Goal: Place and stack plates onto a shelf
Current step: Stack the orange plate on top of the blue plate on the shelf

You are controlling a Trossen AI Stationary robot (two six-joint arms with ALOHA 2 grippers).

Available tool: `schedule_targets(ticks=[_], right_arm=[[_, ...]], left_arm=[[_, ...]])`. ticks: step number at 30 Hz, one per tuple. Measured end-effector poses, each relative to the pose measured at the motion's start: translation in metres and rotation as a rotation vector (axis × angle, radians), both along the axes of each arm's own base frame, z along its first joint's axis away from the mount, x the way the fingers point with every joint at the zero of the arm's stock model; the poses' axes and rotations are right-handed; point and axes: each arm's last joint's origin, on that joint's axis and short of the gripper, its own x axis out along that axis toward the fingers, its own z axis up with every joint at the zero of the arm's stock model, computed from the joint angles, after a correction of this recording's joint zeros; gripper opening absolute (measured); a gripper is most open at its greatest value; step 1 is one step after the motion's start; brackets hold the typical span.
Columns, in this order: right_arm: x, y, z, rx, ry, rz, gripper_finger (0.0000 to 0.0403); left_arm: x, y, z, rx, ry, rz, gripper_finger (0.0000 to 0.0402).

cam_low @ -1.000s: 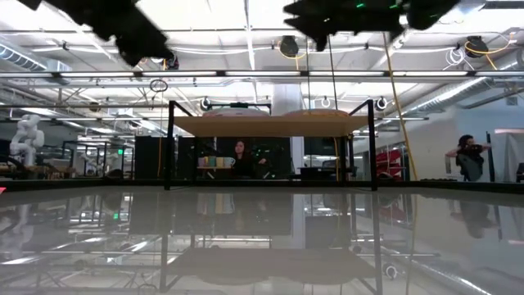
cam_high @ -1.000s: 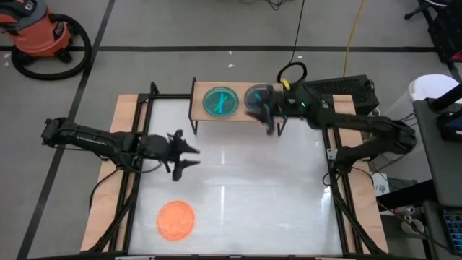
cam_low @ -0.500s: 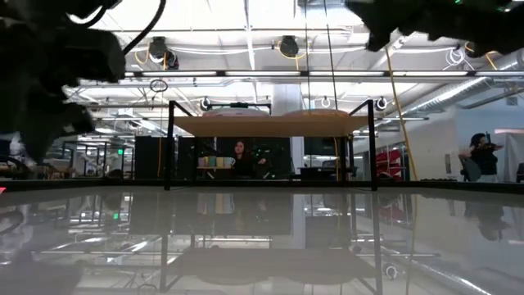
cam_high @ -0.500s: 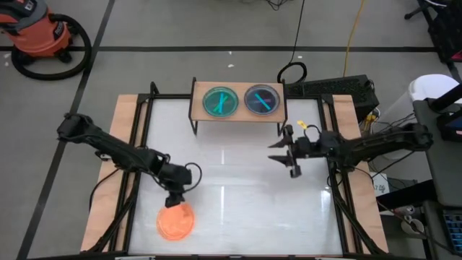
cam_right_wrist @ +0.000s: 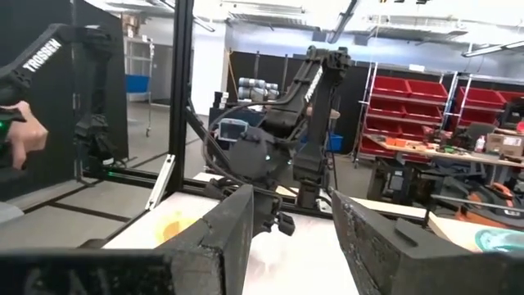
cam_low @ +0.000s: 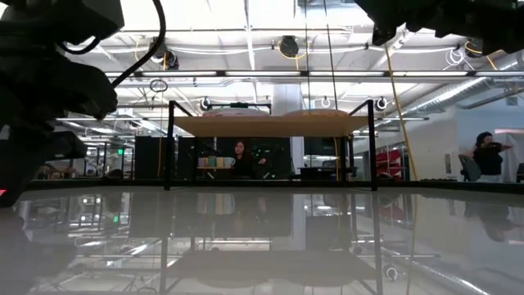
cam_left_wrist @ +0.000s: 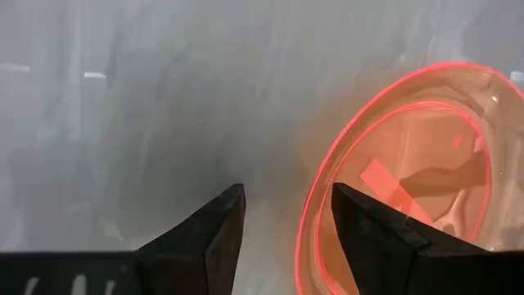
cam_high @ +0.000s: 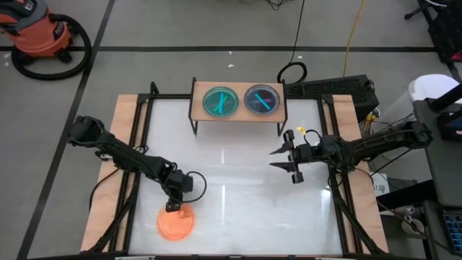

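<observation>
The left gripper (cam_high: 172, 207) straddles the orange plate's (cam_high: 175, 222) rim with open fingers, while the right gripper (cam_high: 278, 157) hovers open-fingered near the shelf (cam_high: 238, 115).

White lettering "TROSSEN" printed along a dark robot arm (cam_right_wrist: 51, 51), seen at the edge of the right wrist view. No other readable words, numbers or signs anywhere else on table, shelf or plates.

both pincers agape (left (cam_high: 173, 207) low, right (cam_high: 283, 156) raised)
</observation>
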Motion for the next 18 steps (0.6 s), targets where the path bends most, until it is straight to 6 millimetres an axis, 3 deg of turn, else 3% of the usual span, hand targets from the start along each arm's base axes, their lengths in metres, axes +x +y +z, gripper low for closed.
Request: schedule_targets(ticks=[6,18], right_arm=[[0.0001,-0.0001,-0.0007,0.0,0.008,-0.002,0.0148],[0.0005,-0.0009,-0.002,0.007,0.021,-0.029,0.0148]], left_arm=[[-0.0006,-0.003,-0.0017,0.012,-0.003,-0.024,0.0178],[-0.0025,-0.0064,-0.0031,0.021,-0.006,-0.054,0.0043]])
